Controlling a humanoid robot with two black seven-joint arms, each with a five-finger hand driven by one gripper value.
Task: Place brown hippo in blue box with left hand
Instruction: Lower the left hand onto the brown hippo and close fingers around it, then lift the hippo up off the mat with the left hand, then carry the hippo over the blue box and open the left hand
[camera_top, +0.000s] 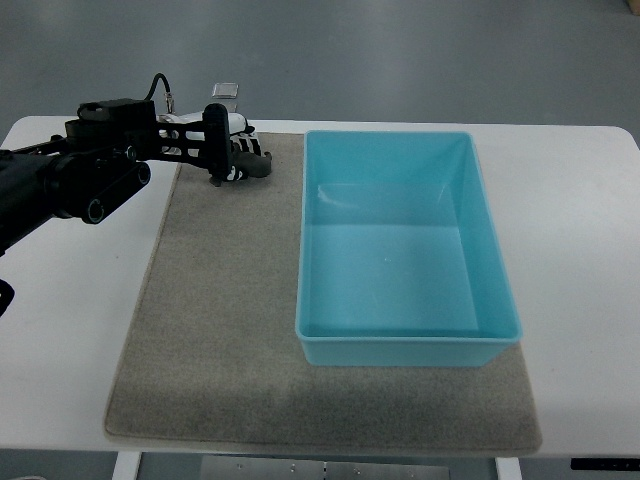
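Top view showed you the grey mat (210, 350) nearest, then the blue box (405, 345) standing empty on it. Farther off, the left hand (238, 160) sat at the mat's far edge; whether it gripped anything, I could not tell. The brown hippo was visible. Judged: grasping stage; next needs a carry rightward over the box wall.
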